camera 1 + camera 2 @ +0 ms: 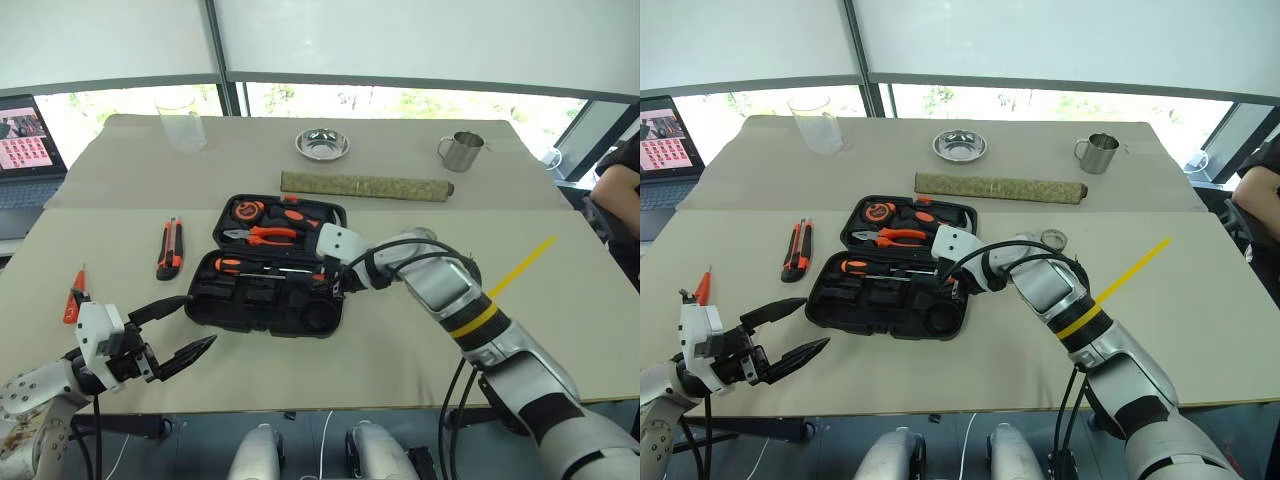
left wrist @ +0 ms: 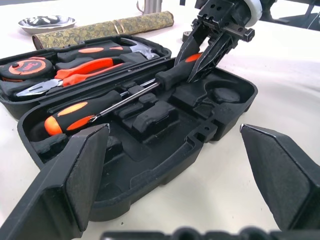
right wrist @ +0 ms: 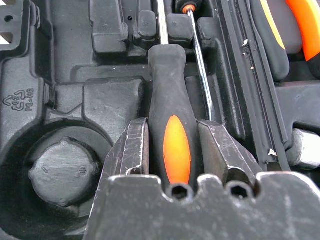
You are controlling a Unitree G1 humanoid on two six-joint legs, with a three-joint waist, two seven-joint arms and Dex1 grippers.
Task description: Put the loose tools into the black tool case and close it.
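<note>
Right gripper [image 3: 176,150] clamped on screwdriver [image 3: 170,120] over case [image 1: 262,300] near tabletop's middle; seat flat before releasing. Left gripper [image 1: 185,325] spread apart.

laptop [image 1: 25,150] cut off at edge, person's arm [image 1: 615,185] partly out of frame

- The black tool case [image 3: 65,100] bears a moulded recycling triangle of arrows with raised letters beside it, on the recess wall above the round knob-shaped recess; they look like "PE-HD", though this is not certain.
- The laptop screen [image 1: 25,135], far to the left of the tool case, shows small pictures; no text on it is legible.
</note>
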